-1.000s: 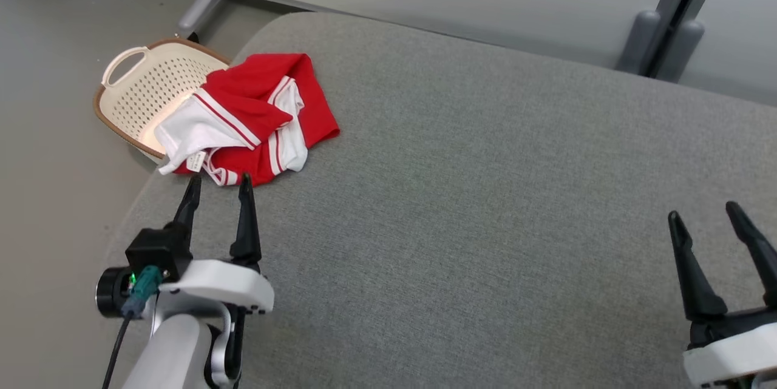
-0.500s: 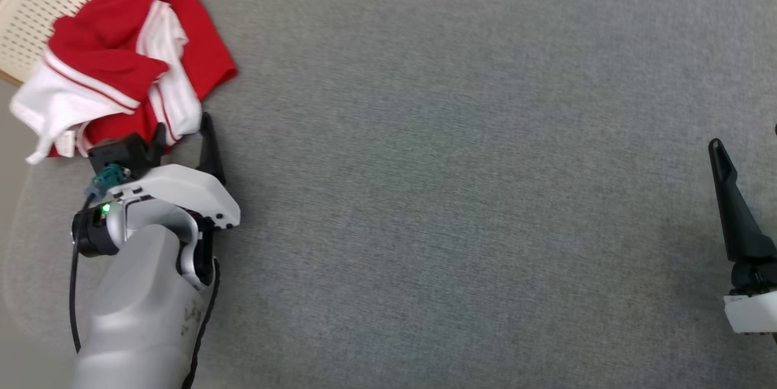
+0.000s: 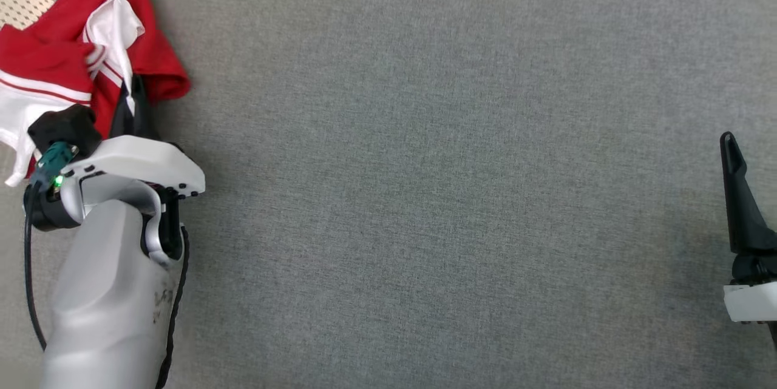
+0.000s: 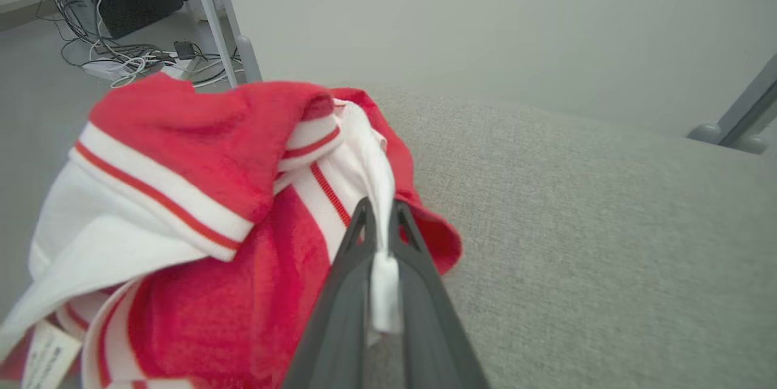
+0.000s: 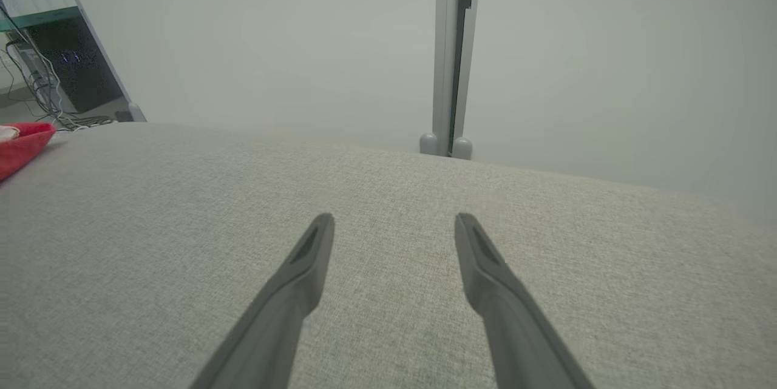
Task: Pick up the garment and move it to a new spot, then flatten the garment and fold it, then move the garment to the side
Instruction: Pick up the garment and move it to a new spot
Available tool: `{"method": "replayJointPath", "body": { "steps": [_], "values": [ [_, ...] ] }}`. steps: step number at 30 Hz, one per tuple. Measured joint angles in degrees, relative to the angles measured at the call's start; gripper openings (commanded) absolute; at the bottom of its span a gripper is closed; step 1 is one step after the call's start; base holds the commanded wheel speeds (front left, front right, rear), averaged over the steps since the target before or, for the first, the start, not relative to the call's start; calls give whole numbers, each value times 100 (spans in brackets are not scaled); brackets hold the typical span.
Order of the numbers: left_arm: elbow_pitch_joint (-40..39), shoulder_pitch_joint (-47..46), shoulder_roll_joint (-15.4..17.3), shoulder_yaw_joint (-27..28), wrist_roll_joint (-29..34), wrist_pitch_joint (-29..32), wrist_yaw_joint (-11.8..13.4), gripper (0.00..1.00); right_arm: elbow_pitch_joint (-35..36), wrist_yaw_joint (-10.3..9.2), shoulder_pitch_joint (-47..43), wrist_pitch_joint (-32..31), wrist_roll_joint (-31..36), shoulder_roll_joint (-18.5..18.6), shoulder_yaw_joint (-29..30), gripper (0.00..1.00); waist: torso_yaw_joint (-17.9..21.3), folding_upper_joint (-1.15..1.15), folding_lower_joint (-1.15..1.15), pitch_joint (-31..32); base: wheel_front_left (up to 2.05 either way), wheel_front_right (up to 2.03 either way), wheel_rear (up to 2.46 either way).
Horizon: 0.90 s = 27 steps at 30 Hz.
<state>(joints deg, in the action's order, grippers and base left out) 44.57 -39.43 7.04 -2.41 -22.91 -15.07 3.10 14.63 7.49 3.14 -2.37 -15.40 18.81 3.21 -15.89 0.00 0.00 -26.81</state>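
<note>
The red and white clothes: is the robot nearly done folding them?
Not nearly. Nothing looks done: the garment lies crumpled at the corner of the grey cushion. In hand: the left gripper is shut on a white fold of it. The right gripper hangs open. Left: moving, flattening, folding and setting it aside.

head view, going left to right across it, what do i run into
red and white garment, the left hand shut on a white fold of it → long bare stretch of grey cushion → right hand, open, at the right edge
</note>
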Motion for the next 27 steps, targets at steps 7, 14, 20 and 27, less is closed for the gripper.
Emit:
{"method": "replayJointPath", "body": {
  "steps": [7,14,20,27],
  "values": [
    [-1922,981,-74,132,669,0,48,0,-352,0,4,199,40,-225,-103,100,83,0,0,509,0,0,0],
    [-3222,1837,-168,-230,964,56,32,0,-638,0,-210,323,64,-524,-198,100,287,0,0,1138,0,0,0],
    [-4070,2453,-170,-684,1132,457,-18,0,-761,0,-377,356,103,-669,-265,100,702,0,0,1522,0,0,0],
    [-4342,2620,-259,-1252,1160,739,-209,0,-751,0,-430,344,120,-734,-324,100,1265,0,0,1678,0,0,0]
  ]
}}
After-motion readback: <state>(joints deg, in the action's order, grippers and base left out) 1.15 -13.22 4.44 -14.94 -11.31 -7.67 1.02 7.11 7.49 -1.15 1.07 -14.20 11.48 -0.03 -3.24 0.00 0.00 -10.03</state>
